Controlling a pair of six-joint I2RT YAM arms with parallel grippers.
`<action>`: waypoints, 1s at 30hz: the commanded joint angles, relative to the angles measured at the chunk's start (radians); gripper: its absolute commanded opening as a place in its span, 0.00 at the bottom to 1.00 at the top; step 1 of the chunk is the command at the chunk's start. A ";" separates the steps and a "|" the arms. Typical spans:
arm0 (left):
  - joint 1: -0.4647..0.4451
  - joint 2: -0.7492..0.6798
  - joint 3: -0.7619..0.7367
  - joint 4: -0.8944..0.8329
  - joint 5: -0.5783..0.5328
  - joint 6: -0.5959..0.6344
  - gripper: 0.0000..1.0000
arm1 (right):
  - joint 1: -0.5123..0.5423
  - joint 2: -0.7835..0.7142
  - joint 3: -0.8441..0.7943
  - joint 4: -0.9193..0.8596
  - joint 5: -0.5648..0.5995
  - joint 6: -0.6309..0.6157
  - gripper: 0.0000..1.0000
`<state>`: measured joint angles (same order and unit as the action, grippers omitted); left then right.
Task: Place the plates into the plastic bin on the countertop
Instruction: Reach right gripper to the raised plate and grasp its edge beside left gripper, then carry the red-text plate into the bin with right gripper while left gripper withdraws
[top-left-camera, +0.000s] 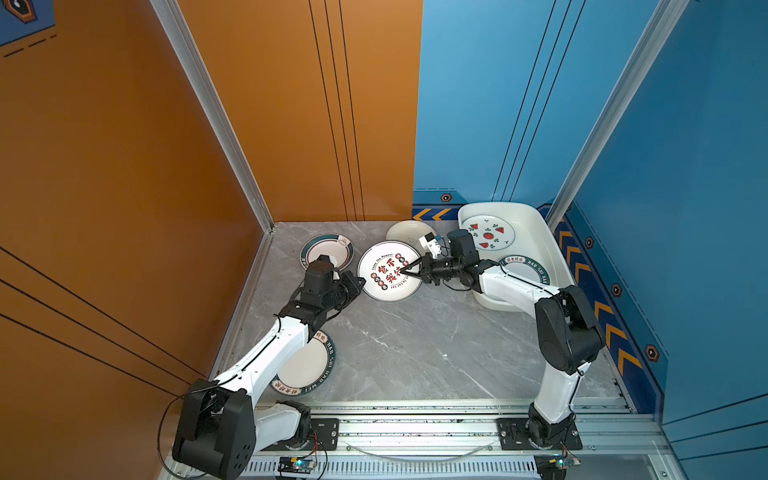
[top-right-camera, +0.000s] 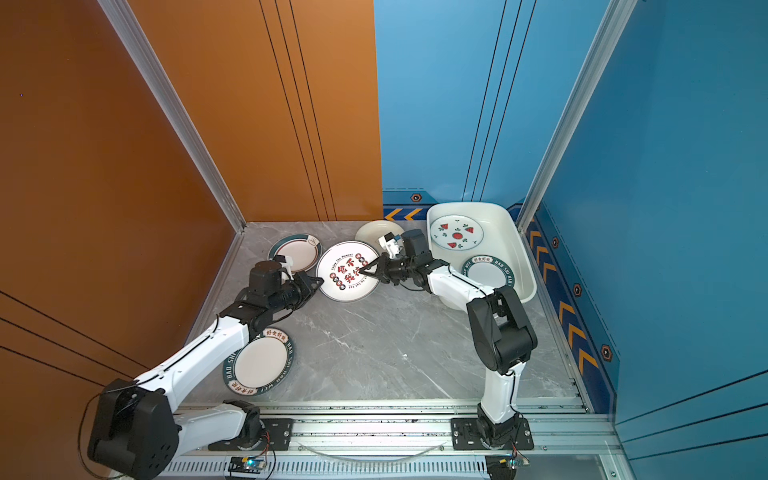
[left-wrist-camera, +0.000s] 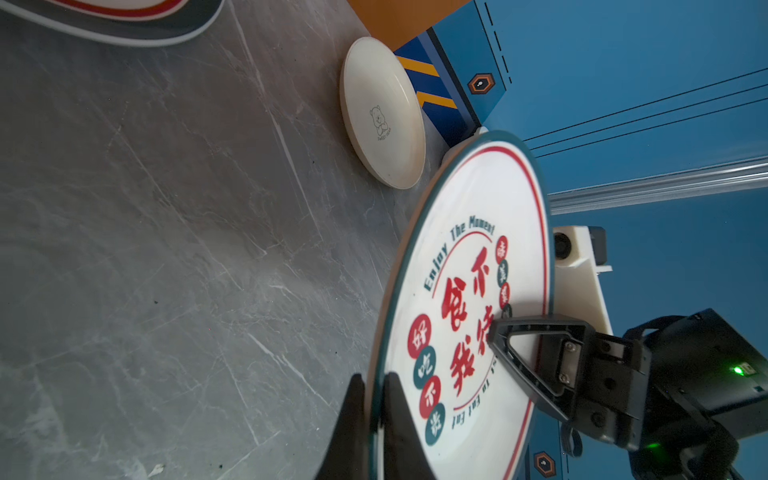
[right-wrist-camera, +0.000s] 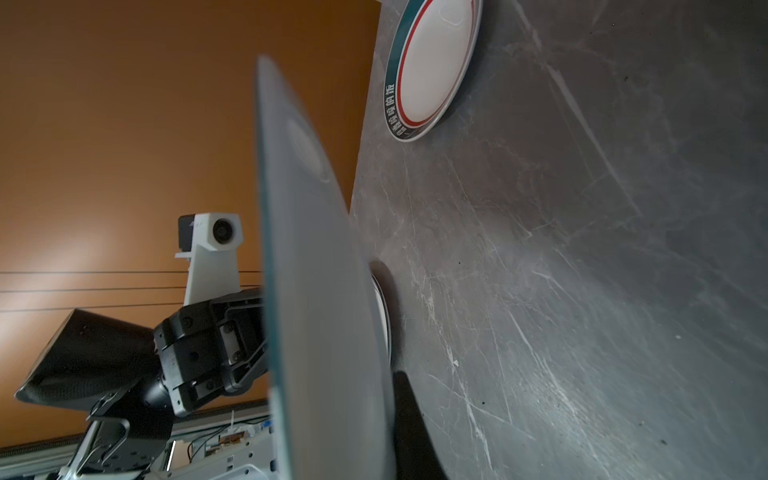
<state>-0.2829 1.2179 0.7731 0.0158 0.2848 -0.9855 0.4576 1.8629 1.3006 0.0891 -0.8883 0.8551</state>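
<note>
**Item 1: red-character plate** (top-left-camera: 384, 272). It is white with a dark green edge, a red ring, red characters and "Enjoy The Moment" lettering.
- Location: toward the back of the countertop (top-left-camera: 415, 345), left of centre.
- It is face up and raised off the marble. The right wrist view shows its underside with a gap to the surface.
- It is gripped at two opposite sides.

**Item 2: left gripper** (top-left-camera: 360, 284). It sits at the plate's near-left rim.
- The jaws are drawn almost together and pinch the rim.
- In the left wrist view the green edge runs between the two dark fingers (left-wrist-camera: 351, 424), one on each side.

**Item 3: right gripper** (top-left-camera: 402, 272). It reaches in from the plate's right side, with its tips over the printed characters.
- The jaws are clamped onto the plate.
- The upper finger lies on the plate's face and the lower finger (right-wrist-camera: 413, 424) is under it.

**Item 4: plastic bin** (top-left-camera: 540, 237). It is white and stands at the back right, to the right of the right gripper and apart from the held plate.
- Contents, far end: watermelon plate (top-left-camera: 488, 232).
- Contents, near end: binned lettered plate (top-left-camera: 524, 269), partly covered by the right arm.

**Item 5: plates lying loose on the countertop.**
- Cream bear plate (top-left-camera: 409, 232): just behind the held plate, beside the bin.
- Red-ringed green plate (top-left-camera: 328, 251): back left, behind the left gripper.
- Front lettered plate (top-left-camera: 305, 365): front left, partly under the left arm.
</note>
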 joint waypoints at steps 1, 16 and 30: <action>-0.035 0.012 0.051 0.036 0.036 0.051 0.05 | 0.033 -0.022 0.024 0.015 -0.003 -0.022 0.00; -0.042 0.371 0.345 -0.028 0.021 0.219 0.94 | -0.381 -0.056 0.296 -0.395 0.386 -0.166 0.00; -0.014 0.856 0.796 -0.125 0.028 0.258 0.98 | -0.608 0.367 0.803 -0.581 0.556 -0.101 0.00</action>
<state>-0.3054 2.0300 1.5070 -0.0711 0.2962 -0.7479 -0.1440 2.1742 2.0205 -0.4229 -0.3672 0.7261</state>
